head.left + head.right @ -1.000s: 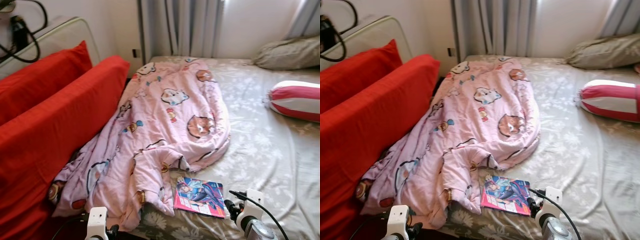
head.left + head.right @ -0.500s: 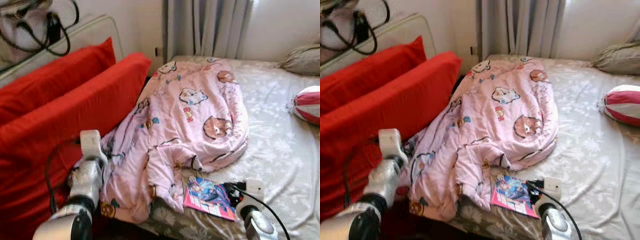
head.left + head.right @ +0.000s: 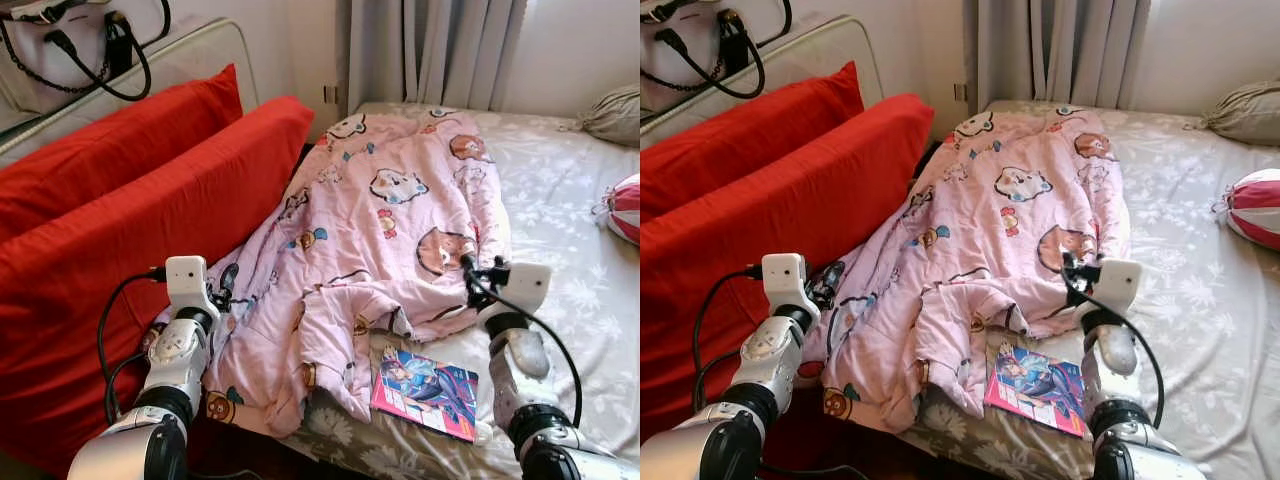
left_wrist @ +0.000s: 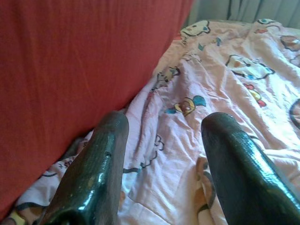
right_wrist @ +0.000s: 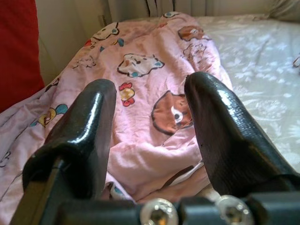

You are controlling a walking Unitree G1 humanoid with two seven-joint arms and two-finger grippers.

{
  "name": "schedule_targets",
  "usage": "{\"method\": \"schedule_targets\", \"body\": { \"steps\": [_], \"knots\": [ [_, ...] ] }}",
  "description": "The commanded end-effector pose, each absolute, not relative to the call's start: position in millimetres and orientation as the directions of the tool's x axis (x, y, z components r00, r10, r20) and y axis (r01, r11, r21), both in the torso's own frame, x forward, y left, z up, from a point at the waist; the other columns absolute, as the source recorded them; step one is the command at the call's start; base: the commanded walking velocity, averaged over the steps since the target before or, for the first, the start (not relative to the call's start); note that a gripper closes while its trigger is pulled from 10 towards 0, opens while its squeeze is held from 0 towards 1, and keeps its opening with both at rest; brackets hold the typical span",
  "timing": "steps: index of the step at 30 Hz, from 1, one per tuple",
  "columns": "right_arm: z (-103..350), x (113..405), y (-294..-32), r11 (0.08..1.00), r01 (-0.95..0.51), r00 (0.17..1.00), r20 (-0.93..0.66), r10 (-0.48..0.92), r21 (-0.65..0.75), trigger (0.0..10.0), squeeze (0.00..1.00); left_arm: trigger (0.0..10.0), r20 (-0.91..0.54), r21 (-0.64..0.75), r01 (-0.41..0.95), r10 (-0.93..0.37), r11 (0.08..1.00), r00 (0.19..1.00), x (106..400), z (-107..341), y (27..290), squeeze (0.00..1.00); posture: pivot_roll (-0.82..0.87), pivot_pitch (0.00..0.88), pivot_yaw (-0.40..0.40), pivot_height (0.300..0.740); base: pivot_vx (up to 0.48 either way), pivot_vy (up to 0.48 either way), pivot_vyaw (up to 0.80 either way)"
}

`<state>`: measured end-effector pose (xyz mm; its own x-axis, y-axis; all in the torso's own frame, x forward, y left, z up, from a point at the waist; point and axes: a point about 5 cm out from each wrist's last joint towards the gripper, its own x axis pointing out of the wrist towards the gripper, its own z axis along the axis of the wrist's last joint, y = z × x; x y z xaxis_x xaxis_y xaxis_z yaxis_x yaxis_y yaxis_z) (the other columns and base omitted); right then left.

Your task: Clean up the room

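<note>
Both arms have come up since a moment ago, and the right gripper (image 3: pixel 472 272) has lifted away from the comic book and now hangs over the low edge of the pink blanket (image 3: pixel 400 220). Its two shiny black fingers (image 5: pixel 84 136) are spread wide with nothing between them. The left gripper (image 3: pixel 226 290) is by the blanket's side edge, right next to the big red cushion (image 3: pixel 150 250). Its fingers (image 4: pixel 98 168) are wide apart too, and hold nothing.

Closest to the robot, a thin, flat comic book (image 3: pixel 425 392) with a bright blue and pink cover lies on the bed sheet (image 3: pixel 560 250), touching the blanket's rumpled corner. The sheet is grey-green with pale flowers, and a bit wrinkled.

The blanket is soft and crumpled, with cartoon animals all over it. It is a long heap down the left side of the bed, and one part hangs off the side by the cushion.

Farther back on the right sits a round red and white striped pillow (image 3: pixel 625 205). Behind it is a squashy grey pillow (image 3: pixel 612 112). Grey curtains (image 3: pixel 440 50) hang in folds at the back wall. A bag with a black chain strap (image 3: pixel 70 45) is up on the left.
</note>
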<state>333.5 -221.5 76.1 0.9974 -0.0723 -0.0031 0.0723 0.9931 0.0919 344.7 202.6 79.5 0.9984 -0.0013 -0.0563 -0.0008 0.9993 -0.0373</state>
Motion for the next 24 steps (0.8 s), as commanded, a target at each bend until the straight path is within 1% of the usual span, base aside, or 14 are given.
{"method": "schedule_targets", "body": {
  "steps": [1, 7, 10, 11, 12, 14, 18, 19, 24],
  "knots": [
    [83, 337, -224, 0.995, 0.071, 0.997, 0.023, -0.073, 0.072, 10.0, 0.00, 10.0, -0.053, -0.037, -0.016, 0.014, 0.999, 0.999, 341, 77, 210, 0.00, -0.01, 0.000, 0.067, 0.740, 0.000, 0.000, 0.00],
    [80, 334, -229, 0.994, 0.090, 0.996, 0.010, -0.091, 0.068, 10.0, 0.00, 10.0, -0.051, -0.058, -0.036, 0.033, 0.998, 0.998, 341, 78, 214, 0.00, 0.00, 0.000, 0.065, 0.740, 0.000, 0.000, 0.00],
    [71, 332, -228, 0.991, 0.111, 0.992, -0.065, -0.107, 0.069, 10.0, 0.00, 10.0, -0.074, -0.072, -0.003, -0.002, 0.997, 0.997, 342, 75, 207, 0.00, -0.01, 0.000, 0.066, 0.735, 0.000, 0.000, 0.00],
    [71, 332, -228, 0.991, 0.111, 0.992, -0.065, -0.107, 0.069, 10.0, 0.00, 10.0, -0.074, -0.072, -0.003, -0.002, 0.997, 0.997, 342, 75, 207, 0.00, -0.01, 0.000, 0.066, 0.735, 0.000, 0.000, 0.00],
    [71, 332, -228, 0.990, 0.118, 0.991, -0.067, -0.113, 0.079, 10.0, 0.00, 10.0, -0.076, -0.077, 0.001, -0.007, 0.997, 0.997, 342, 75, 207, 0.00, -0.01, 0.000, 0.066, 0.730, 0.000, 0.000, 0.00],
    [70, 332, -229, 0.990, 0.128, 0.989, -0.078, -0.123, 0.058, 10.0, 0.00, 10.0, -0.073, -0.091, -0.001, -0.005, 0.996, 0.997, 342, 75, 206, 0.00, -0.01, 0.000, 0.067, 0.710, 0.000, 0.000, 0.00],
    [68, 331, -228, 0.989, 0.132, 0.988, -0.088, -0.126, 0.063, 10.0, 0.00, 10.0, -0.069, -0.095, -0.003, -0.003, 0.995, 0.998, 343, 76, 206, 0.00, -0.01, 0.000, 0.067, 0.695, 0.000, 0.000, 0.00],
    [66, 331, -227, 0.988, 0.138, 0.987, -0.091, -0.132, 0.065, 10.0, 0.00, 10.0, -0.062, -0.100, -0.007, 0.001, 0.995, 0.998, 343, 77, 207, 0.00, -0.01, 0.000, 0.070, 0.680, 0.000, 0.000, 0.00],
    [66, 329, -223, 0.989, 0.130, 0.990, -0.073, -0.125, 0.069, 10.0, 0.00, 10.0, -0.072, -0.108, -0.007, -0.001, 0.994, 0.997, 341, 74, 206, 0.00, -0.01, 0.000, 0.071, 0.680, 0.000, 0.000, 0.00]
  ]
}}
